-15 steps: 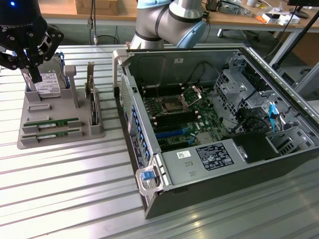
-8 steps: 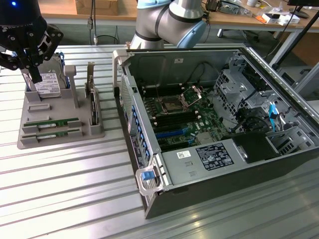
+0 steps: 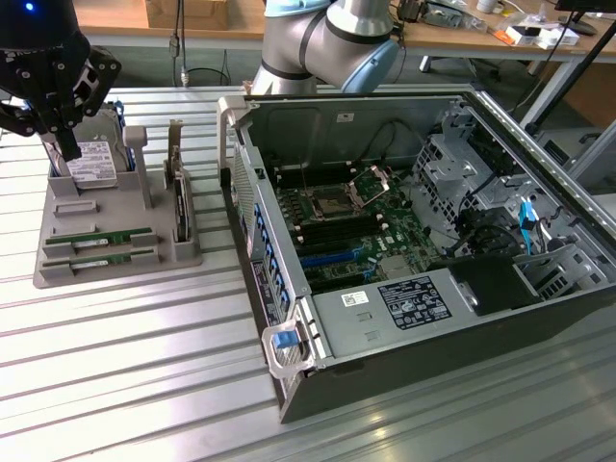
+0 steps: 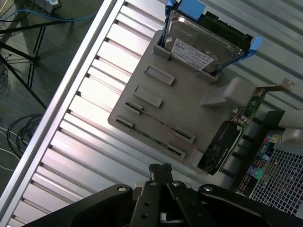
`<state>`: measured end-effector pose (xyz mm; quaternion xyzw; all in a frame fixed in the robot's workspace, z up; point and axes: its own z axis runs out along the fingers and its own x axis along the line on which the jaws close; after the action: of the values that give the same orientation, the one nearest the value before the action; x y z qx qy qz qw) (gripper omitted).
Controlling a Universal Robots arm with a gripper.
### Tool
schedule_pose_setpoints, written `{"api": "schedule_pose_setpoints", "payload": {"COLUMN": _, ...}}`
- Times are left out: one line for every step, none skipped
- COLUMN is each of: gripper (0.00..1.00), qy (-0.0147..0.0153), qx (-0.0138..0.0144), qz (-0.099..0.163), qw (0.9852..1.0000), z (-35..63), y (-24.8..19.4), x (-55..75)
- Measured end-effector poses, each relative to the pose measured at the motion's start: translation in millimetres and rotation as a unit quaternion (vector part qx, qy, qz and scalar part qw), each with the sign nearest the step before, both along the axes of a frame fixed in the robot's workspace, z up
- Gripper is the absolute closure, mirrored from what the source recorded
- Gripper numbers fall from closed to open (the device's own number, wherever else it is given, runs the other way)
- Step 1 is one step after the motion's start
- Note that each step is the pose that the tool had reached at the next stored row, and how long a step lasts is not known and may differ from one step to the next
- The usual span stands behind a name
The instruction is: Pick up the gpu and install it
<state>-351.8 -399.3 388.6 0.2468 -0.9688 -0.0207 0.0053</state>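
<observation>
The gpu [image 3: 104, 237] is a dark card with a metal bracket, seated on edge in a slot of the grey holder [image 3: 58, 274]. Two long thin green memory sticks sit in other slots. In the wrist view both sticks [image 4: 158, 122] show as thin lines across the holder [image 4: 189, 94]. My gripper [image 3: 69, 150] hangs high above the holder's near end, about over the sticks. Its fingers [image 4: 160, 171] are shut with nothing between them.
A silver hard drive [image 3: 91, 162] in a blue frame stands at the holder's far end. The gpu stands on edge on the side nearest the case. The open computer case [image 3: 289, 361], motherboard [image 3: 346, 226] exposed, lies at the exterior view's right on the ribbed metal table [image 3: 125, 375].
</observation>
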Motion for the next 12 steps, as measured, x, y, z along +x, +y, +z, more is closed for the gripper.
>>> {"api": "schedule_pose_setpoints", "payload": {"gripper": 0.9, "qy": 0.0, "qx": 0.0, "qz": 0.003, "qw": 1.0, "z": 0.0, "y": 0.0, "x": 0.0}}
{"api": "schedule_pose_setpoints", "payload": {"gripper": 0.9, "qy": 0.0, "qx": 0.0, "qz": 0.005, "qw": 1.0, "z": 0.0, "y": 0.0, "x": 0.0}}
{"api": "schedule_pose_setpoints", "payload": {"gripper": 0.9, "qy": 0.0, "qx": 0.0, "qz": 0.007, "qw": 1.0, "z": 0.0, "y": 0.0, "x": 0.0}}
{"api": "schedule_pose_setpoints", "payload": {"gripper": 0.9, "qy": 0.0, "qx": 0.0, "qz": 0.009, "qw": 1.0, "z": 0.0, "y": 0.0, "x": 0.0}}
{"api": "schedule_pose_setpoints", "payload": {"gripper": 0.9, "qy": 0.0, "qx": 0.0, "qz": 0.01, "qw": 0.9999, "z": 0.0, "y": 0.0, "x": 0.0}}
{"api": "schedule_pose_setpoints", "payload": {"gripper": 0.9, "qy": 0.0, "qx": 0.0, "qz": 0.013, "qw": 0.9999, "z": 0.0, "y": 0.0, "x": 0.0}}
{"api": "schedule_pose_setpoints", "payload": {"gripper": 0.9, "qy": 0.0, "qx": 0.0, "qz": 0.014, "qw": 0.9999, "z": 0.0, "y": 0.0, "x": 0.0}}
{"api": "schedule_pose_setpoints", "payload": {"gripper": 0.9, "qy": 0.0, "qx": 0.0, "qz": 0.018, "qw": 0.9998, "z": 0.0, "y": 0.0, "x": 0.0}}
{"api": "schedule_pose_setpoints", "payload": {"gripper": 0.9, "qy": 0.0, "qx": 0.0, "qz": 0.022, "qw": 0.9998, "z": 0.0, "y": 0.0, "x": 0.0}}
{"api": "schedule_pose_setpoints", "payload": {"gripper": 0.9, "qy": 0.0, "qx": 0.0, "qz": 0.025, "qw": 0.9997, "z": 0.0, "y": 0.0, "x": 0.0}}
{"api": "schedule_pose_setpoints", "payload": {"gripper": 0.9, "qy": 0.0, "qx": 0.0, "qz": 0.028, "qw": 0.9996, "z": 0.0, "y": 0.0, "x": 0.0}}
{"api": "schedule_pose_setpoints", "payload": {"gripper": 0.9, "qy": 0.0, "qx": 0.0, "qz": 0.03, "qw": 0.9995, "z": 0.0, "y": 0.0, "x": 0.0}}
